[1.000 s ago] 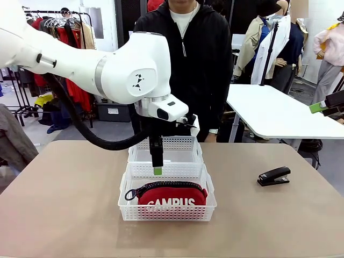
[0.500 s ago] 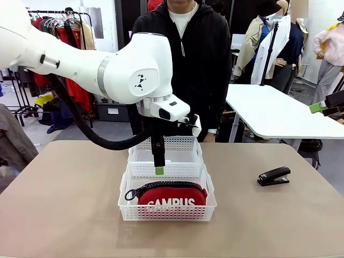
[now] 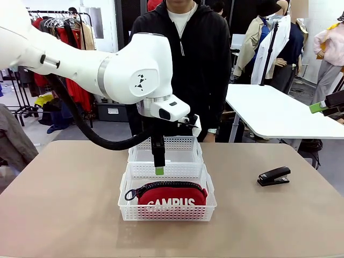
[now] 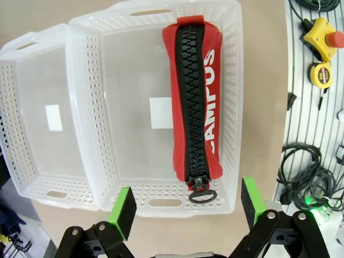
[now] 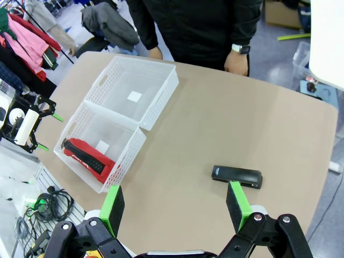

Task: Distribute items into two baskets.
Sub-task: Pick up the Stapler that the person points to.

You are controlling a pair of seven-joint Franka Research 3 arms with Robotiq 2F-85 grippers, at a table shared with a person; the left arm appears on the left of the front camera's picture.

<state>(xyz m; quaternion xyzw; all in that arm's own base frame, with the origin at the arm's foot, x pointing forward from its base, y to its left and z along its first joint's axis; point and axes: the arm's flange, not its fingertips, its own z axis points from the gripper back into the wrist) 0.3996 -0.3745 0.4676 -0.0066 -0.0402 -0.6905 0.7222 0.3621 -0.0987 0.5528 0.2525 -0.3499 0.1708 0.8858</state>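
Holding still, the left gripper (image 4: 187, 208) hangs wide and empty over the near basket (image 3: 166, 213) holding the pouch (image 3: 172, 196) (half done), far basket (image 3: 167, 143) bare, stapler (image 3: 274, 176) loose on the table (image 3: 64, 204) at right, right gripper (image 5: 174, 206) wide, empty.

Bright, even overhead light is washing the tan matte counter (image 3: 64, 204), casting faint shadows beneath the near white perforated plastic basket (image 3: 166, 214) and the small black stapler (image 3: 274, 176). The wide-angle wrist views are bowing the counter's edges; detail is reading sharp throughout.
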